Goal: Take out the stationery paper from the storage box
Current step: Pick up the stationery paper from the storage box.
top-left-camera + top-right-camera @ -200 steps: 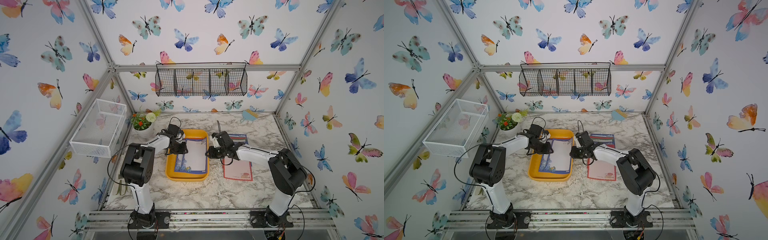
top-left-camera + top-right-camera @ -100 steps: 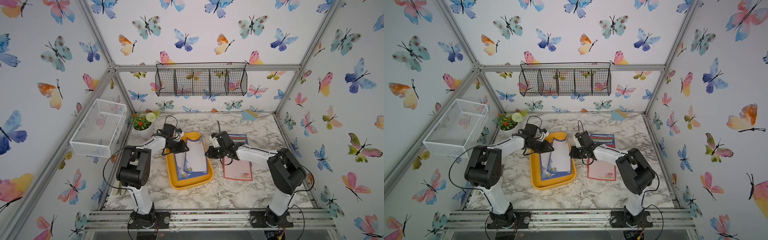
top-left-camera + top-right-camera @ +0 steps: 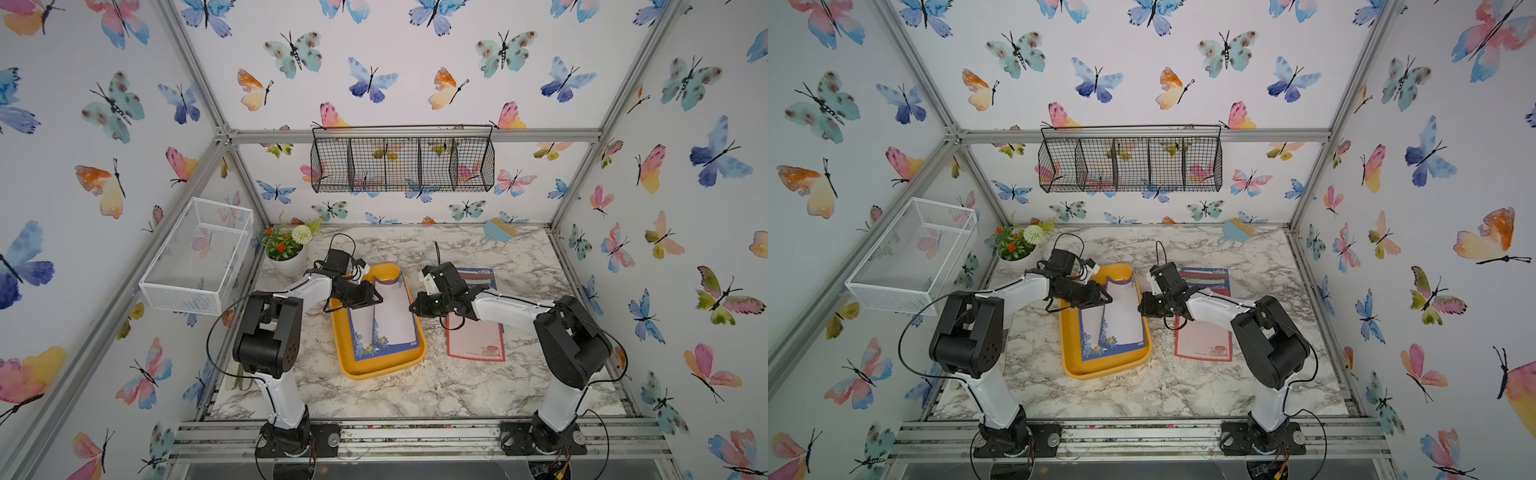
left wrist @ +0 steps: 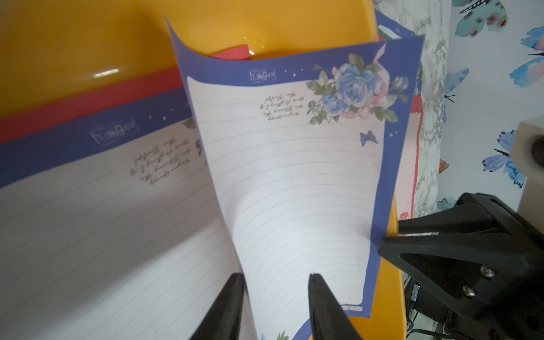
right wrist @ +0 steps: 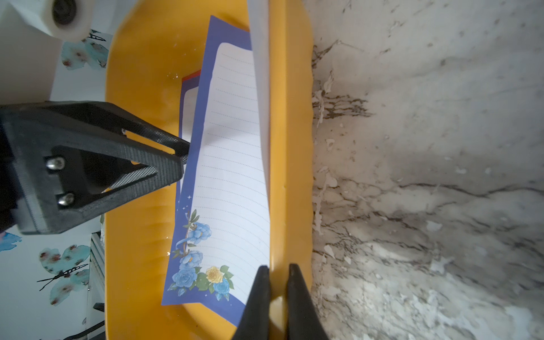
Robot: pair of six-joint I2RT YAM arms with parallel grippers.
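Note:
The yellow-orange storage box (image 3: 374,370) (image 3: 1100,370) lies skewed mid-table. Inside, a blue floral stationery paper sheet (image 3: 395,307) (image 4: 294,176) curls up off a second blue sheet (image 4: 88,206) and a red one (image 4: 88,100). My left gripper (image 3: 372,297) (image 4: 275,279) is at the curled sheet's left edge, jaws open, and the sheet rises between the fingers. My right gripper (image 3: 413,305) (image 5: 276,269) is shut on the box's right rim (image 5: 291,147), with yellow plastic between its fingers. The raised sheet (image 5: 232,164) leans toward that rim.
A red-bordered pink sheet (image 3: 476,336) and a blue-edged sheet (image 3: 482,278) lie on the marble right of the box, under my right arm. A flower pot (image 3: 286,253) stands at the back left. White mesh basket (image 3: 199,257) on the left wall, black wire basket (image 3: 403,164) on the back.
The box has swung askew on the table. The top blue sheet has lifted from flat into a standing curl, and my left jaws have spread wider.

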